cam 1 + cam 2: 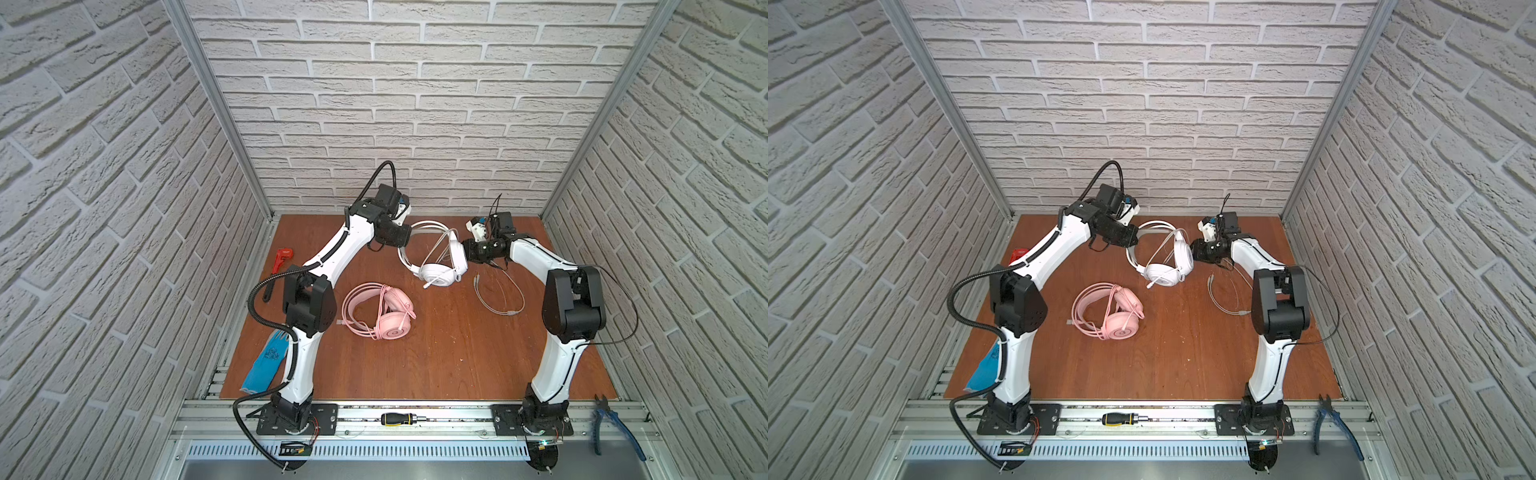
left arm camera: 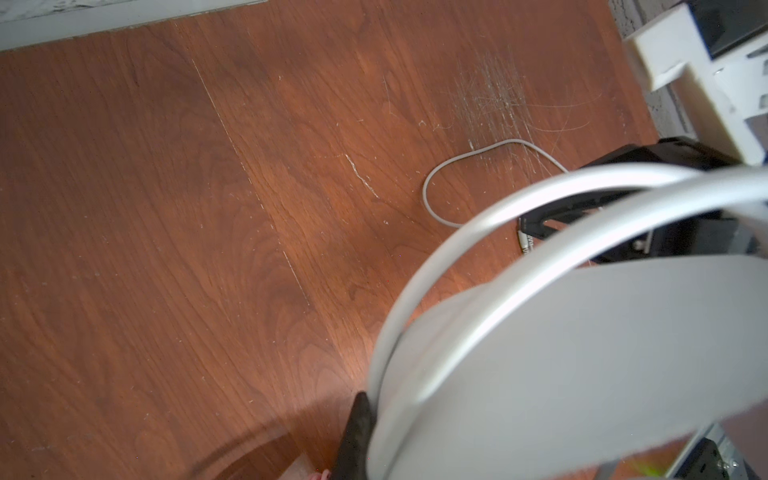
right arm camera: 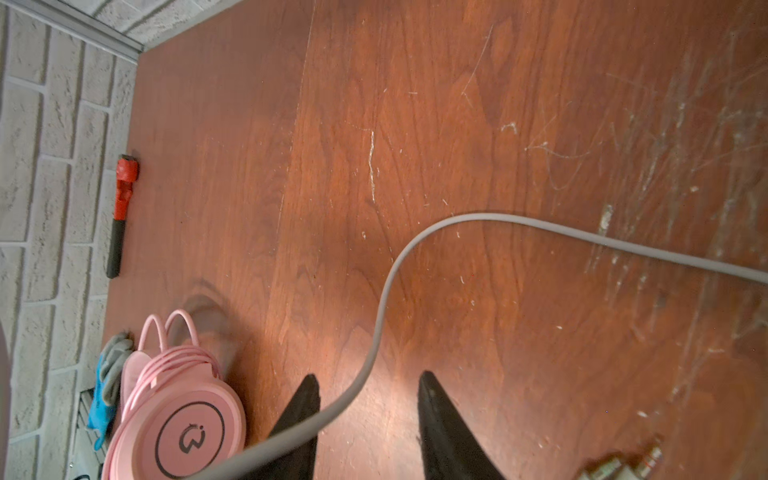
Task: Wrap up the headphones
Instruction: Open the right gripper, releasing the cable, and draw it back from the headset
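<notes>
The left gripper (image 1: 406, 237) is clamping the white headset (image 1: 436, 272) by its headband, steadying it; the right gripper (image 3: 369, 376) is waiting, 2 jaws apart, cable (image 3: 519, 220) running loose between them, likely for regripping.

The table (image 1: 436, 365) lies open near the front; pink headphones (image 1: 386, 316) and a white cable (image 3: 384, 299) occupy its middle.

Soft even light, blurred wrist-view foregrounds

Left hand (image 1: 407, 237) clamped, right hand (image 3: 368, 378) parted.
</notes>
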Controlling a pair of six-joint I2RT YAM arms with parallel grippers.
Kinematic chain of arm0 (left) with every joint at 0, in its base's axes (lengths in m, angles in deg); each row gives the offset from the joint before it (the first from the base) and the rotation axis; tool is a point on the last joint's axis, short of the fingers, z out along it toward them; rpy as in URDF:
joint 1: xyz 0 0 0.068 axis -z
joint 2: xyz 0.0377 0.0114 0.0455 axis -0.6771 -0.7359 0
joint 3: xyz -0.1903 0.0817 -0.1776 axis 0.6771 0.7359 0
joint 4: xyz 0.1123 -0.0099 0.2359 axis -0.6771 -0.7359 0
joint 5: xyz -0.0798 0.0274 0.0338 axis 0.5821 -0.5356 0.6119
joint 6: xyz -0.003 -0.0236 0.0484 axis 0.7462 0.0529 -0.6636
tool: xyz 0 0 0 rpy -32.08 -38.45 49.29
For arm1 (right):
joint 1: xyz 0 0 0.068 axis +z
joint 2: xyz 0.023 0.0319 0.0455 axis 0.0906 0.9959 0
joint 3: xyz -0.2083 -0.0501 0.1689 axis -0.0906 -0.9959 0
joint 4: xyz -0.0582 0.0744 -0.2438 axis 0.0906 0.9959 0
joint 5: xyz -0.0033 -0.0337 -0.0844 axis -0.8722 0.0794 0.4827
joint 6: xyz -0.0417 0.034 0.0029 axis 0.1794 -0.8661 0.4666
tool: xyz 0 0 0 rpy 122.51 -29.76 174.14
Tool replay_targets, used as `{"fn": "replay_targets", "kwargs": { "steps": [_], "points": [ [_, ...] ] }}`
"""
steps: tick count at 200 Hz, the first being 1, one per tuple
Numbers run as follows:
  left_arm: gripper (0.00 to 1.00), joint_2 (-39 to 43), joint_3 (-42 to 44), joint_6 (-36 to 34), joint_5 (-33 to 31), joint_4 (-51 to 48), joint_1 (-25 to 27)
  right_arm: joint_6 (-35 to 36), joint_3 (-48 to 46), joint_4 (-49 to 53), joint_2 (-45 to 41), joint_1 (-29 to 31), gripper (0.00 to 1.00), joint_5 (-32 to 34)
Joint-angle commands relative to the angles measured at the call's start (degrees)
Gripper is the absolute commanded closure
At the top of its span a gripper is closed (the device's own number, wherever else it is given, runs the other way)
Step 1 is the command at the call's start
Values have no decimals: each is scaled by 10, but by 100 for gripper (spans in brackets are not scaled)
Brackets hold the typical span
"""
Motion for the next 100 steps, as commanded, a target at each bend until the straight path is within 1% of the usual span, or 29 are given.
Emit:
{"fn": "replay_targets", "kwargs": {
  "steps": [1, 26, 48, 64, 100],
  "points": [
    [100, 45, 2, 27, 46, 49, -2, -32, -18, -95, -25, 2, 62, -34],
    [100, 45, -8, 27, 47, 48, -3, -45, -29, -131, -17, 4, 57, -46],
    [100, 46, -14, 25, 47, 41, -2, -61, -56, -188, -21, 6, 52, -46],
    [100, 47, -13, 29, 51, 41, -3, -67, -72, -221, -25, 9, 52, -44],
    [100, 48, -16, 36, 50, 42, -4, -75, -122, -306, -50, 12, 47, -25]
  ]
}}
